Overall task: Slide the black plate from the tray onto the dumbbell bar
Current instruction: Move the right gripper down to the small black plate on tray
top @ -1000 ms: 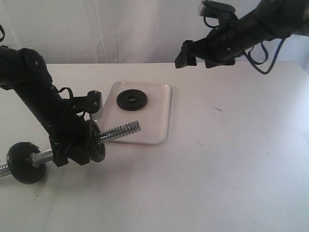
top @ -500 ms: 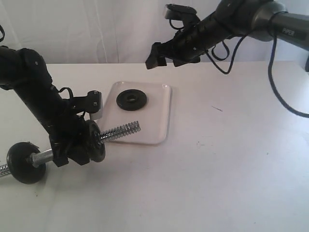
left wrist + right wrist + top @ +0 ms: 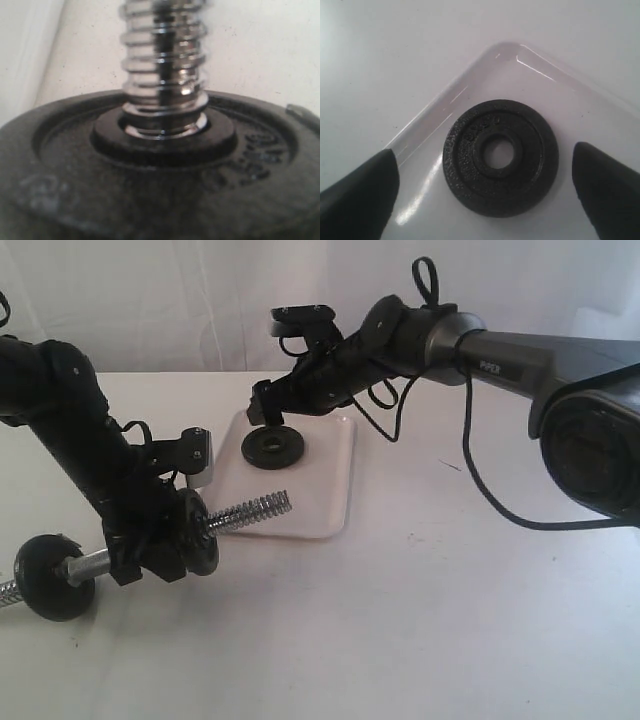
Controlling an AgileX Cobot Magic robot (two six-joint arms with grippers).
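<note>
Black, rough, round plate (image 3: 500, 156) lies flat in the glossy tray's (image 3: 436, 107) corner. The right gripper (image 3: 266, 412) hangs above it, jaws spread wide, touching nothing. The left gripper (image 3: 150, 545) is at the threaded chrome bar (image 3: 250, 511), jaws hidden.

Tray: shallow white rectangular tray (image 3: 322, 495) on the white bench (image 3: 450, 620), left of centre.
Plate: small round black plate (image 3: 273, 447) flat in the tray's far-left part.
Bar: slim chrome dumbbell bar (image 3: 255, 510) front-left, tip over the tray's near part.
Discs: on the bar, one round black disc (image 3: 197, 532) just left of the tray, another (image 3: 50, 577) farther left.
</note>
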